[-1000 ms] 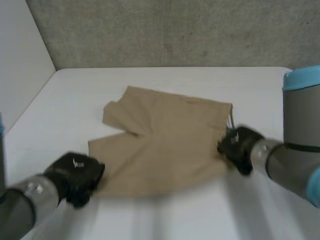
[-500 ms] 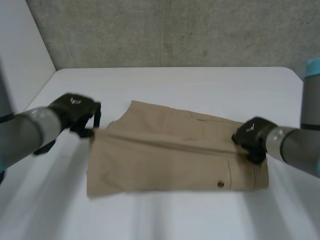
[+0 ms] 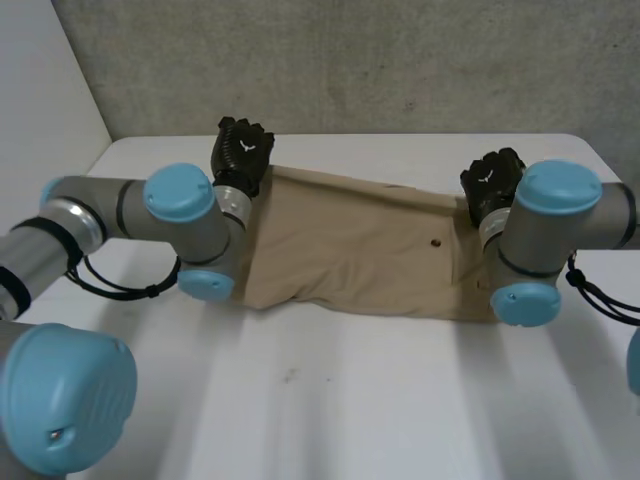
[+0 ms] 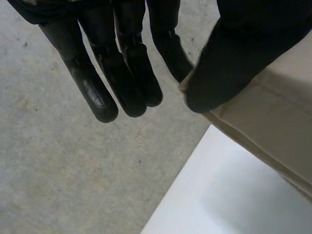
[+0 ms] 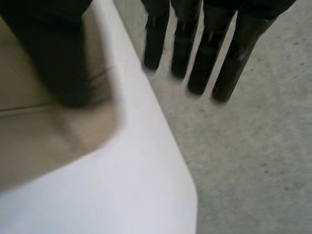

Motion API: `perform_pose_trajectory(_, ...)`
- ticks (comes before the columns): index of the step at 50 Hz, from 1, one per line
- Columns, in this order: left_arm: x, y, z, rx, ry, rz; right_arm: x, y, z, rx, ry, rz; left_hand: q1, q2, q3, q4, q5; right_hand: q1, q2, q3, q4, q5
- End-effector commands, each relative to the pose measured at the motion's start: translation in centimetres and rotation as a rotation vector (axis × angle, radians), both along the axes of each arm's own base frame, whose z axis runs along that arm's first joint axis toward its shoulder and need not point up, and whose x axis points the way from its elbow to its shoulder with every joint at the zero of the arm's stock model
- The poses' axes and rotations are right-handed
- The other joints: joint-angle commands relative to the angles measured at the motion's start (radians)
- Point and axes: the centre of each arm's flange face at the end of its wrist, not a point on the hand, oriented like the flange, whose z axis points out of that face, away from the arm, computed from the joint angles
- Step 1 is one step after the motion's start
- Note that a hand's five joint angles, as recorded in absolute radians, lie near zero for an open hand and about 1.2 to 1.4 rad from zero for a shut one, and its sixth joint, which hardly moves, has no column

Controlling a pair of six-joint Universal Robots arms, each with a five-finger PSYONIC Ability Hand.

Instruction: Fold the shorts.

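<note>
The tan shorts (image 3: 350, 250) lie folded in half on the far part of the white table (image 3: 400, 400), with a small button on top. My left hand (image 3: 242, 150) is at the far left corner of the shorts. In its wrist view its thumb (image 4: 219, 63) presses that corner of the shorts (image 4: 273, 122) against the nearest of its straight fingers (image 4: 122, 63). My right hand (image 3: 492, 180) is at the far right corner. There its straight fingers (image 5: 209, 53) reach past the table edge, well apart from the thumb (image 5: 53, 48), which rests over the shorts (image 5: 39, 131).
A grey concrete floor shows beyond and below the table's far edge. A white panel (image 3: 40, 120) stands at the left. Bare tabletop lies between the shorts and the near edge.
Both hands have carried the near edge of the shorts up and over to the far edge, folding them in half. The right hand's fingers have spread away from its thumb.
</note>
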Motion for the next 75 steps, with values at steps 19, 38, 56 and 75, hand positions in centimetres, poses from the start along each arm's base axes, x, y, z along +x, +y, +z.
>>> perform_pose_trajectory(19,4.1,7.8,4.7,-0.051,0.13,0.119,-3.3,9.7,5.3,0.332,-0.334,0.029,-0.795,-0.861,-0.857,-0.887,-0.84,-0.234,-0.359,-0.373,-0.372,-0.416)
perform_pose_trajectory(38,7.7,14.3,4.2,0.507,0.405,-0.03,-6.2,9.4,-2.2,0.453,-0.374,-0.024,-0.795,-0.861,-0.857,-0.887,-0.84,0.961,0.836,0.822,0.823,0.779)
perform_pose_trajectory(56,10.5,13.7,6.9,0.57,0.47,-0.059,-11.2,6.0,3.2,0.211,0.082,-0.094,-0.795,-0.861,-0.857,-0.887,-0.84,0.963,0.838,0.823,0.824,0.781)
perform_pose_trajectory(75,10.5,14.2,7.4,0.556,0.473,-0.067,9.7,20.1,0.8,0.065,0.291,0.824,-0.795,-0.861,-0.857,-0.887,-0.84,0.963,0.838,0.823,0.824,0.781)
